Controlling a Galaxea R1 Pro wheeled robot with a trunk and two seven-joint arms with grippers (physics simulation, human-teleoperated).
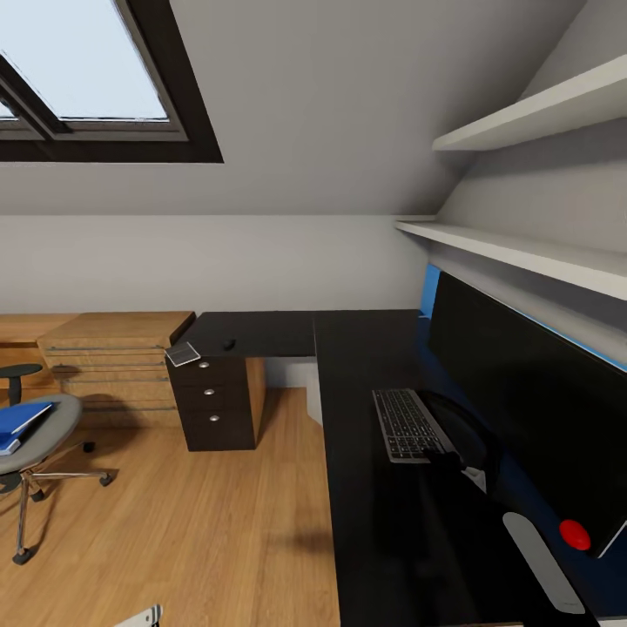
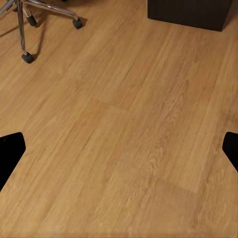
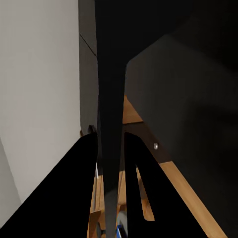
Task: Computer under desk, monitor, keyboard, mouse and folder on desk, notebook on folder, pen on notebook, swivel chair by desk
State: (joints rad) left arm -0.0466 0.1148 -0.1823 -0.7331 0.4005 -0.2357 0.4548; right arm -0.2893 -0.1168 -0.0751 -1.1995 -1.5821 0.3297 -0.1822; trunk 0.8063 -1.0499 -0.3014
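On the desk (image 1: pixel 374 540), keyboard (image 1: pixel 522 383) edge pinched between right hand's (image 3: pixel 110 144) 2 fingers (image 3: pixel 69 198); left hand (image 2: pixel 124 141) spread.

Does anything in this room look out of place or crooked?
Yes. A blue folder lies on the swivel chair's seat instead of the desk. A grey notebook sits askew at the desk's far corner, overhanging the edge, near the black mouse.

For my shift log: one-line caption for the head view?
Blue folder on the swivel chair; keyboard beside the monitor on the desk.
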